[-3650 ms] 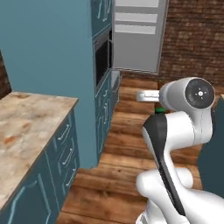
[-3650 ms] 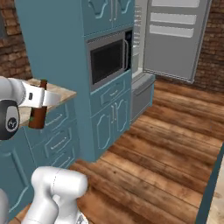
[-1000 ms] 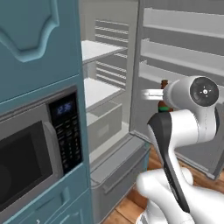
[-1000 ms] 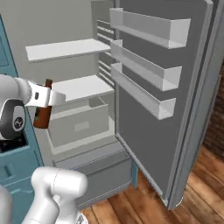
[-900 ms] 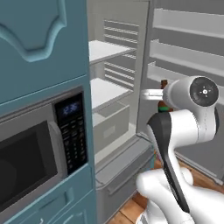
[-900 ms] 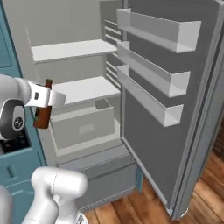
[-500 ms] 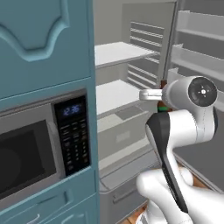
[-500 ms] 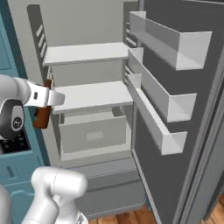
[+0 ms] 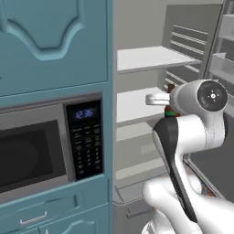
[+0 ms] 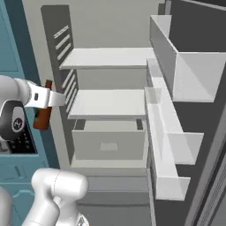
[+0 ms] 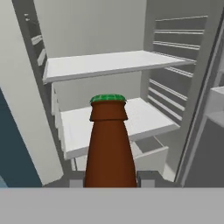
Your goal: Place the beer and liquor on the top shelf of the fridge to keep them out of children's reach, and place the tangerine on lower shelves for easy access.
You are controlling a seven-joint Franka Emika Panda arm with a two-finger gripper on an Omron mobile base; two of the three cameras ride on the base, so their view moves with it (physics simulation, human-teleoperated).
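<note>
The jaws are gripping the beer (image 11: 109,144) upright by its body, so it is staying level for sliding onto the second-from-top shelf of the fridge (image 10: 106,26).

Teal cabinet column (image 9: 55,41), raised-panel door up top. Built-in microwave (image 9: 41,151) below it, dark glass door, black ctrl panel (image 9: 87,141) on its right side w/ lit pale-blue display and button rows. Teal drawer (image 9: 41,215) under microwave, w/ metal pull handle (image 9: 33,219). In right base view, teal cab. edge (image 10: 13,44) along left.
</note>
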